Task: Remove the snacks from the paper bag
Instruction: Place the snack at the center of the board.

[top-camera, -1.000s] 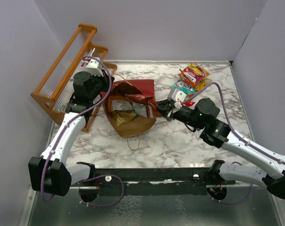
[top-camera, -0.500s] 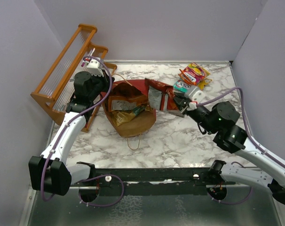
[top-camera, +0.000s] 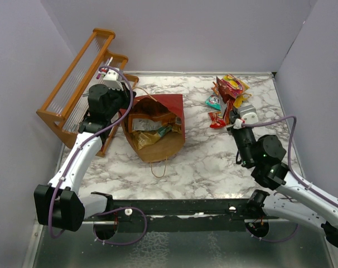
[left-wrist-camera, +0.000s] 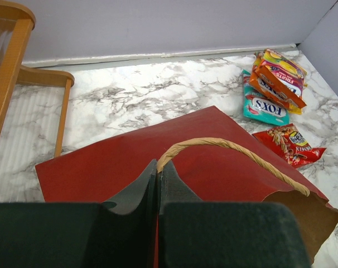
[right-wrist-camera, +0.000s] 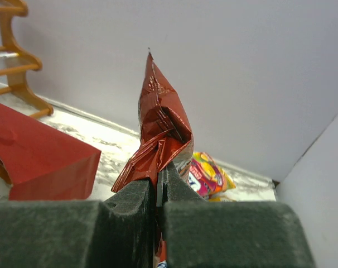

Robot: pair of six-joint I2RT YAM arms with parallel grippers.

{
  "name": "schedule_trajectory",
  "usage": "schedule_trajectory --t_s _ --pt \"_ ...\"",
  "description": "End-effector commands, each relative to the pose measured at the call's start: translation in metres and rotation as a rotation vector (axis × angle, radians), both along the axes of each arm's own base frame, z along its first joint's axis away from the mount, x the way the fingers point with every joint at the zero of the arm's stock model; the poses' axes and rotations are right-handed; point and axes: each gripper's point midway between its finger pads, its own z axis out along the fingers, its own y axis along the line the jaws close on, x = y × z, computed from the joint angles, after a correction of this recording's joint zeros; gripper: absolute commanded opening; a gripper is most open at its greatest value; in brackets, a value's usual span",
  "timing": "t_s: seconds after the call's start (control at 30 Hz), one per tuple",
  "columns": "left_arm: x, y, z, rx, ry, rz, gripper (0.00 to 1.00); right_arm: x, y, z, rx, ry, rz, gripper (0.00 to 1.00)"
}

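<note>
The red chip bag (right-wrist-camera: 160,123) has crossed from the paper bag (top-camera: 158,142) toward 2 o'clock; now the left gripper (left-wrist-camera: 158,187), at 10 o'clock, clamps the paper bag's handle, packets (top-camera: 149,127) remain inside, and the right gripper (right-wrist-camera: 159,184) pinches the chip bag upright beside the snack pile (top-camera: 233,86).

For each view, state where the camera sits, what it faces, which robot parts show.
Top external: above, behind the bases, looking down at the table; both arms show.
Left wrist: on the left claw, facing the paper bag it pinches.
Right wrist: on the right claw, facing its chip bag.
Both wrists see the paper bag.
</note>
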Motion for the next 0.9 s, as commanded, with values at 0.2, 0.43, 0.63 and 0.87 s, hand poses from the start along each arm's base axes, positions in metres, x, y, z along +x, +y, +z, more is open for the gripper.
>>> schedule_trajectory --t_s 0.2,0.43,0.63,0.87 --pt "0.000 -0.002 0.012 0.010 -0.034 0.007 0.00 0.058 -0.040 -0.088 0.261 0.208 -0.189 0.01" --pt "-0.002 -0.007 0.014 0.017 -0.034 -0.002 0.00 0.062 -0.145 -0.140 0.405 0.297 -0.558 0.01" --pt "-0.004 -0.015 0.012 0.026 -0.029 -0.021 0.00 0.034 -0.200 -0.157 0.324 0.285 -0.829 0.01" --pt "-0.009 -0.028 0.011 0.056 -0.035 -0.044 0.00 0.037 -0.206 -0.169 0.206 0.363 -0.904 0.01"
